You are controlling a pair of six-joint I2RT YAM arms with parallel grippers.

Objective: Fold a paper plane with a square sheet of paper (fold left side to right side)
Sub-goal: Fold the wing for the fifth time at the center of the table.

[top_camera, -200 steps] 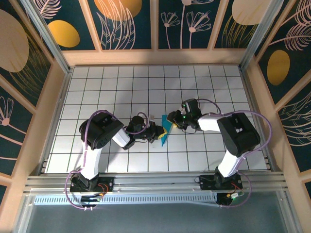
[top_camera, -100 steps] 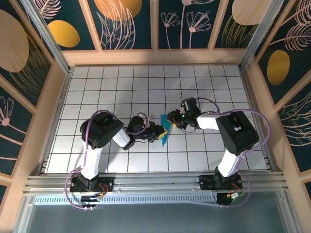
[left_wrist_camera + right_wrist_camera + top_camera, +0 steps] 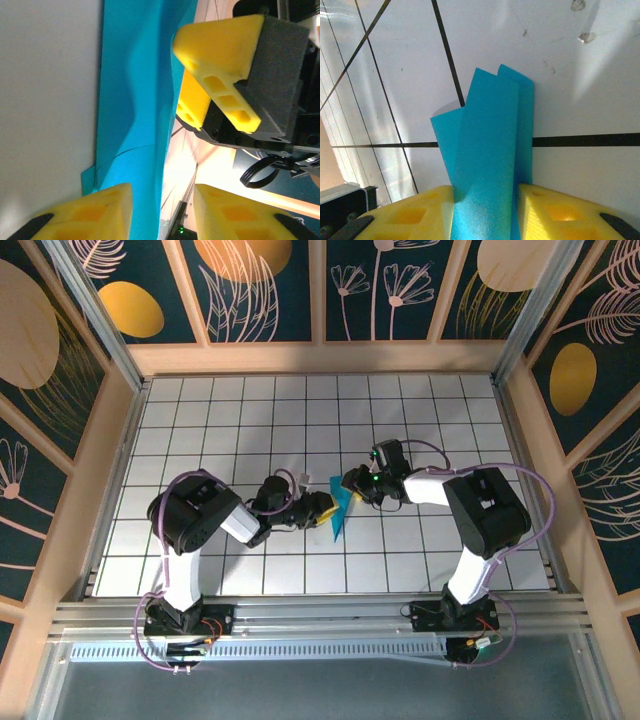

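The cyan-blue paper [image 3: 339, 512] is a narrow folded strip near the table's middle, between the two grippers. In the right wrist view the paper [image 3: 490, 150] rises in several layers from between the yellow fingers, and my right gripper [image 3: 485, 215] is part open around its near end. My right gripper [image 3: 350, 483] reaches in from the right. My left gripper [image 3: 322, 506] sits just left of the strip. In the left wrist view the left gripper [image 3: 162, 215] is open, the paper [image 3: 135, 100] lying against its left finger [image 3: 85, 215] with a wide gap to the other.
The white tiled table [image 3: 220, 420] is walled by wooden rails [image 3: 320, 358] on three sides. The right gripper's yellow fingers [image 3: 220, 65] hang close in front of the left wrist camera. Both arm bases stand at the near edge.
The left arm's elbow has swung to the left and its gripper has turned at the paper. The right gripper has stayed in place, the strip still between its fingers.
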